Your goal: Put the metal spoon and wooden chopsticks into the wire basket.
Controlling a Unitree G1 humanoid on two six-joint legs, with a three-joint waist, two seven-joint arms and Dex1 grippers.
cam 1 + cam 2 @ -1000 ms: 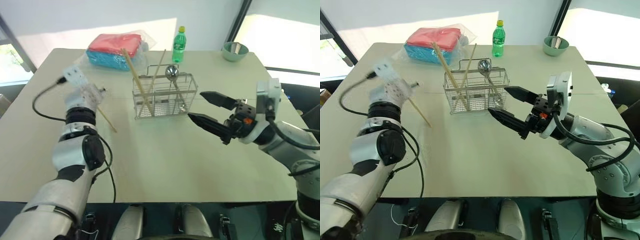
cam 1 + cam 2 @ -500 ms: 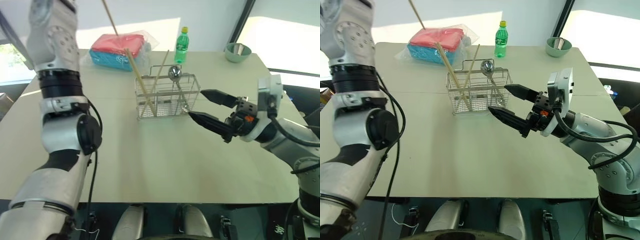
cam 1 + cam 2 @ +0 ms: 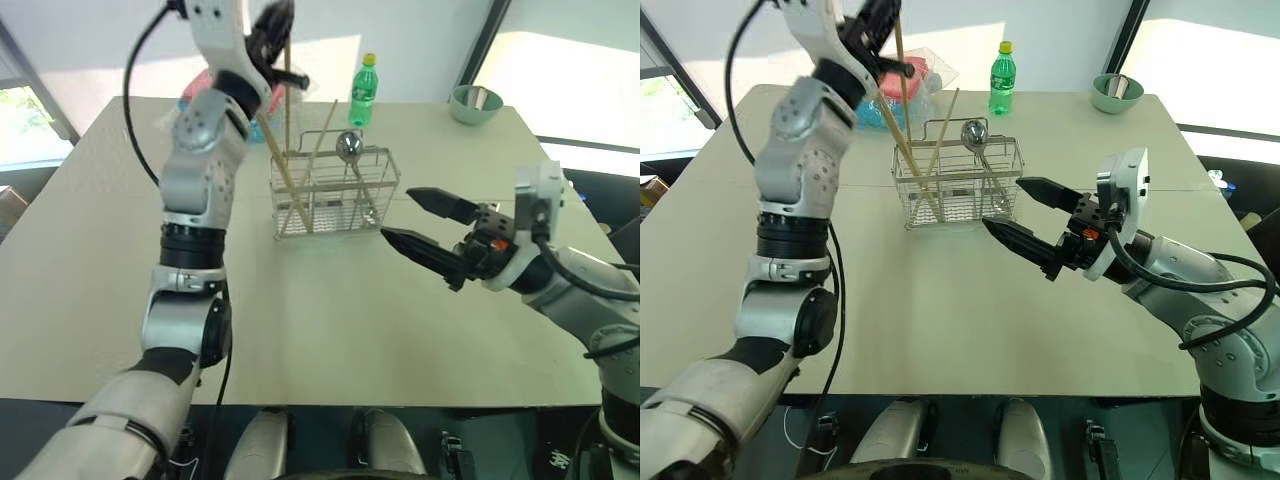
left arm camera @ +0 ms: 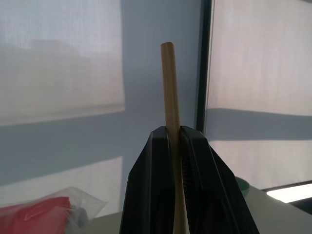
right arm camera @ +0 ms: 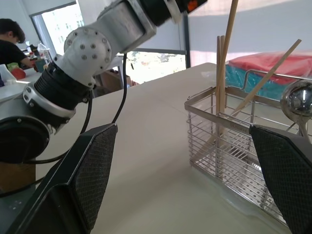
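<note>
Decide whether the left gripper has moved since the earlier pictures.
Yes. The left gripper, shut on a chopstick, rose from the table and swung right, above the wire basket.

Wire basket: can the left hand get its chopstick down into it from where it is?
Probably yes: the left hand holds the chopstick upright above the wire basket's open top, with nothing between.
</note>
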